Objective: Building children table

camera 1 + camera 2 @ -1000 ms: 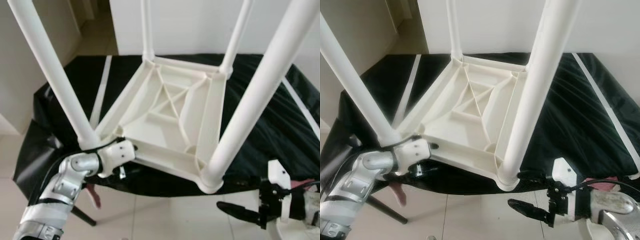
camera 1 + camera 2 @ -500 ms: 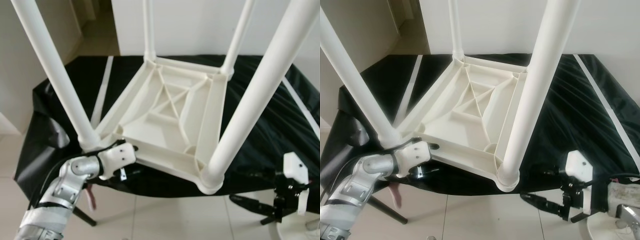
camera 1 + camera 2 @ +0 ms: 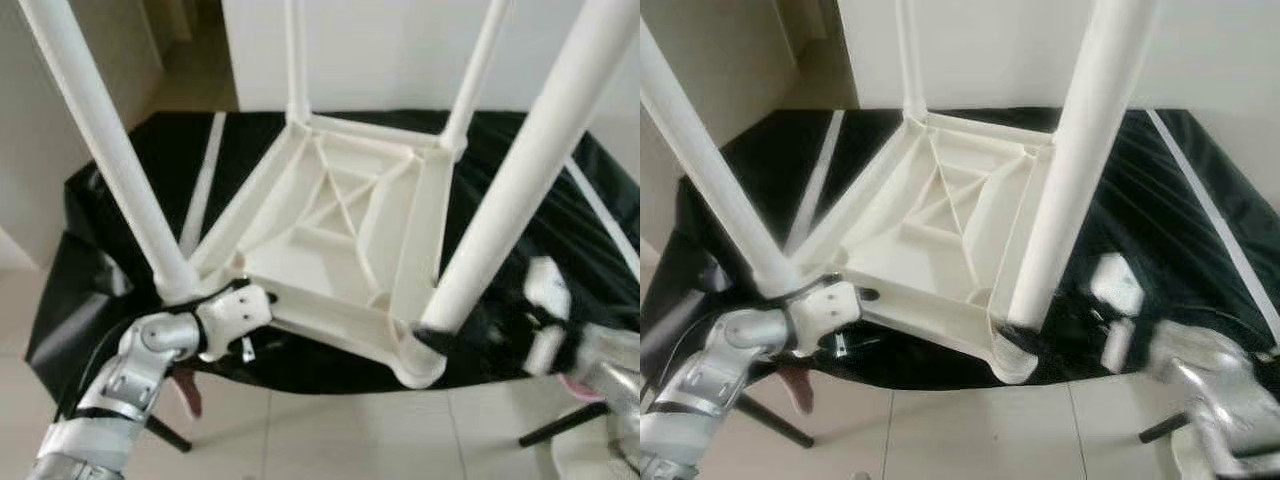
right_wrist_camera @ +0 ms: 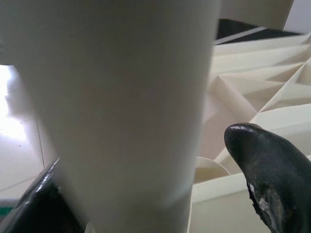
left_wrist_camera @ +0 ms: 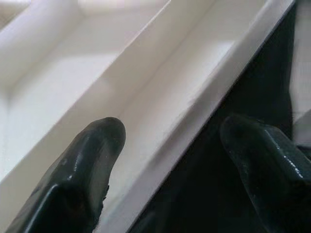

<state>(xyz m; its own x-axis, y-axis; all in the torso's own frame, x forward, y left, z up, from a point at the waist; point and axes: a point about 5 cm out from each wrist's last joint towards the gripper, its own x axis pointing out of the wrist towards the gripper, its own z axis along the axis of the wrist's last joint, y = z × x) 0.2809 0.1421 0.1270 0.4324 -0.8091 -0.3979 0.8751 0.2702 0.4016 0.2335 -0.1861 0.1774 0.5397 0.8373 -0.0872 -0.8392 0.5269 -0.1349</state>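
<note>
Two end effectors are open at the upturned white table [image 3: 340, 240]: left end effector [image 5: 165, 145] astride its rim, right end effector [image 4: 160, 194] around a leg [image 3: 510, 190].

Both head cameras look down on the upturned table [image 3: 340, 240]; wrist cameras sit close against its frame and near leg [image 4: 121, 107].

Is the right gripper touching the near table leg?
Cannot tell. In the right wrist view the table leg sits between the right gripper's fingers, but no contact or gap shows plainly.
</note>
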